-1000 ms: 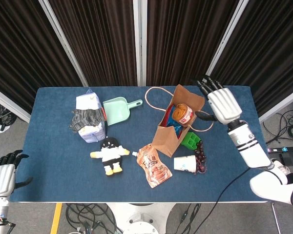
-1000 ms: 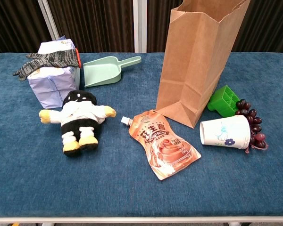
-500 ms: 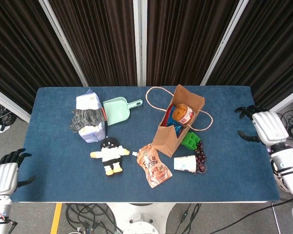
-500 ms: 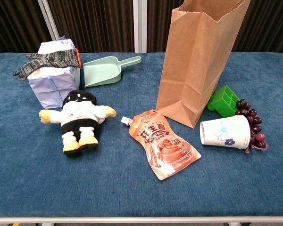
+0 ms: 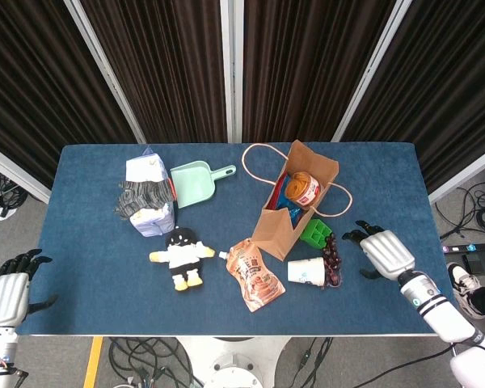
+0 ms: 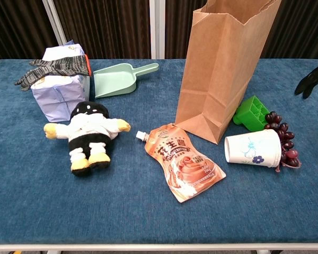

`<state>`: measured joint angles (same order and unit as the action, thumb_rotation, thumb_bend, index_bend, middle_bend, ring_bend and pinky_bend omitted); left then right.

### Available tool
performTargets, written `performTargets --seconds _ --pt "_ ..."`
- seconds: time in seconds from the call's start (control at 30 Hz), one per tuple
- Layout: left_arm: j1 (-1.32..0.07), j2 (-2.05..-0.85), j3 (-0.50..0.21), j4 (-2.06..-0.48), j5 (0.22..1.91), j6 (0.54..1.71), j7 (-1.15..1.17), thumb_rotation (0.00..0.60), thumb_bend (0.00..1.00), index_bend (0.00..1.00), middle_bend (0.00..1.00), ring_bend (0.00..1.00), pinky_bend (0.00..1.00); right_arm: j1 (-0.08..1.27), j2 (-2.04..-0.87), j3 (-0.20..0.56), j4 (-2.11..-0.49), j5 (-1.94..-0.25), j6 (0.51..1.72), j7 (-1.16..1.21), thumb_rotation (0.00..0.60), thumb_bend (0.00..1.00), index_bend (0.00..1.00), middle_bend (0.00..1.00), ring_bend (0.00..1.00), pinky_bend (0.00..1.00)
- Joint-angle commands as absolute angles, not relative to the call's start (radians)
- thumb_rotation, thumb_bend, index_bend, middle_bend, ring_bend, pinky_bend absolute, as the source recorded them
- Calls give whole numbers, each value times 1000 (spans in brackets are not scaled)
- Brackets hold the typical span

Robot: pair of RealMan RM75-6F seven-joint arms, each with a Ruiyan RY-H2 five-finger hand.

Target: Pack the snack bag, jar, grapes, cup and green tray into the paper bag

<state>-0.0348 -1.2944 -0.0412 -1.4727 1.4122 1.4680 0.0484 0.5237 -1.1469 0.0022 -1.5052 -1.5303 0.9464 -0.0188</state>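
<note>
Right hand (image 5: 385,252) hovers over the blue cloth table (image 5: 89,259) just right of the grapes (image 5: 333,260), palm down, dark fingers (image 6: 311,80) spread apart, holding nothing and touching nothing. Left hand (image 5: 6,293) hangs off the table's near-left corner, fingers likewise apart and empty.

Paper bag (image 5: 289,204) is plain brown kraft, creased, standing open with a looped cord handle lying on the cloth behind it. Inside it, the head view shows the jar (image 5: 304,187), round with an orange and white label, resting on something blue and red; the label's print is too small to read.

Green tray (image 6: 250,112) is rigid moulded plastic with ribbed compartments, tilted against the bag's right side. Grapes are a dark purple cluster beside it, touching the cup (image 6: 253,148), a white paper cup lying on its side with a small blue flower print. Snack bag (image 6: 183,161) is a glossy orange-brown spouted pouch lying flat in front of the bag, bearing Chinese characters and a swirl picture; the large characters read "peanut butter".

Further left lie a plush doll (image 6: 90,132) in black, white and yellow, a pale green plastic scoop (image 6: 117,79), and a lilac carton (image 6: 60,87) with a grey knitted glove (image 6: 52,69) draped on top
</note>
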Motion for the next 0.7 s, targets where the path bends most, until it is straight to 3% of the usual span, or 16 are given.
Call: performTargets --seconds 0.03,0.33,0.7 --pt "-32 -1295 -40 -1473 1412 1471 47 600 115 369 291 213 216 530 -1240 -13 -1421 -1539 934 -72 600 69 207 237 9 210" --pt "-27 -1295 -39 -1471 1410 1472 42 600 115 369 291 213 216 510 -1407 -26 -1234 -1597 1032 -54 600 92 206 254 5 168" --pt "-25 -1300 -38 -1462 1411 1471 31 600 115 368 291 213 216 481 -1501 -62 -1092 -1655 1120 -1 600 98 206 254 0 132"
